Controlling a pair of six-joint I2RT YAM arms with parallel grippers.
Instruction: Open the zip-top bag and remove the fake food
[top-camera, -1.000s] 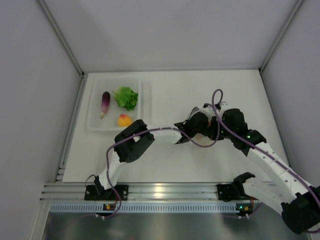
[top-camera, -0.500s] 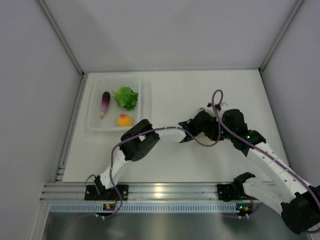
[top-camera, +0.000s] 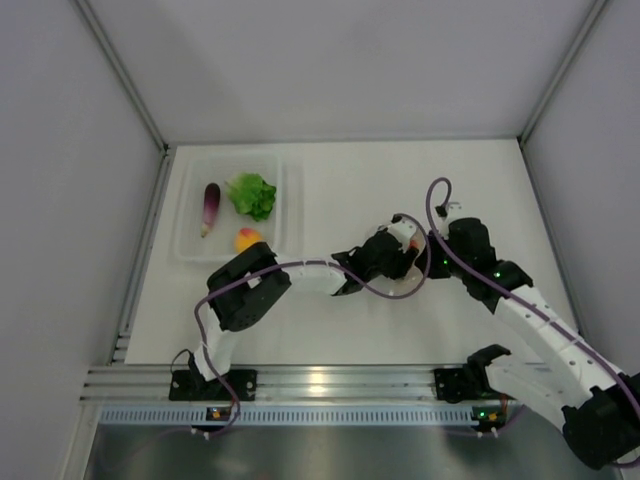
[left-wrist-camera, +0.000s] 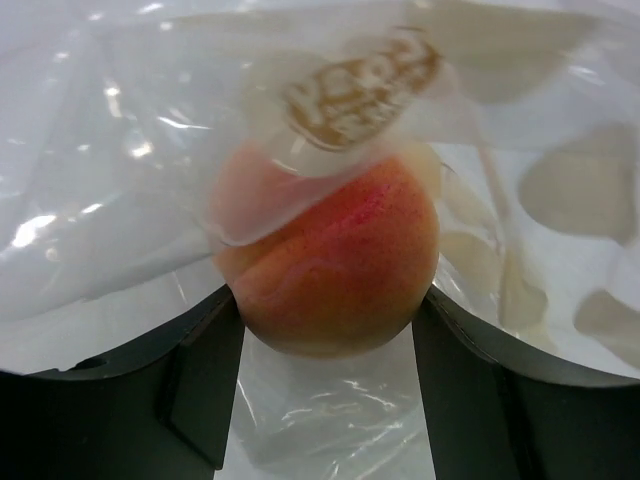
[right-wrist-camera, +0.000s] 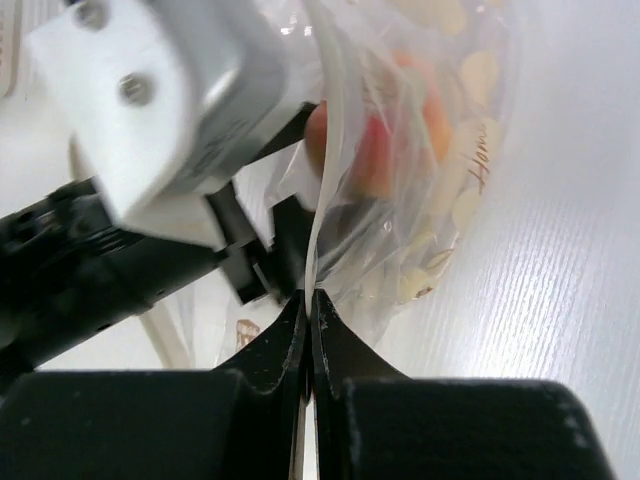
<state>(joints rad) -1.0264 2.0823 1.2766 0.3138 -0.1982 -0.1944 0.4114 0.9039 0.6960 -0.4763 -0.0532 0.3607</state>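
Observation:
The clear zip-top bag (right-wrist-camera: 450, 190) with white dots lies right of the table's middle. My right gripper (right-wrist-camera: 308, 298) is shut on the bag's edge and holds it up. My left gripper (left-wrist-camera: 326, 300) reaches into the bag (left-wrist-camera: 110, 210), and its fingers (left-wrist-camera: 200, 370) press both sides of an orange-red peach (left-wrist-camera: 335, 265). The peach also shows through the plastic in the right wrist view (right-wrist-camera: 380, 150). In the top view both grippers meet over the bag, left (top-camera: 392, 258) and right (top-camera: 432, 262). An eggplant (top-camera: 211, 206), a lettuce (top-camera: 252, 195) and a second peach (top-camera: 246, 239) lie in the tray.
The rigid clear tray (top-camera: 188, 252) stands at the back left of the table. White walls close in the left, right and far sides. A metal rail (top-camera: 320, 382) runs along the near edge by the arm bases.
The left arm's elbow has swung left and toward the near edge, and its gripper has drawn back a little leftward. The right arm has barely moved.

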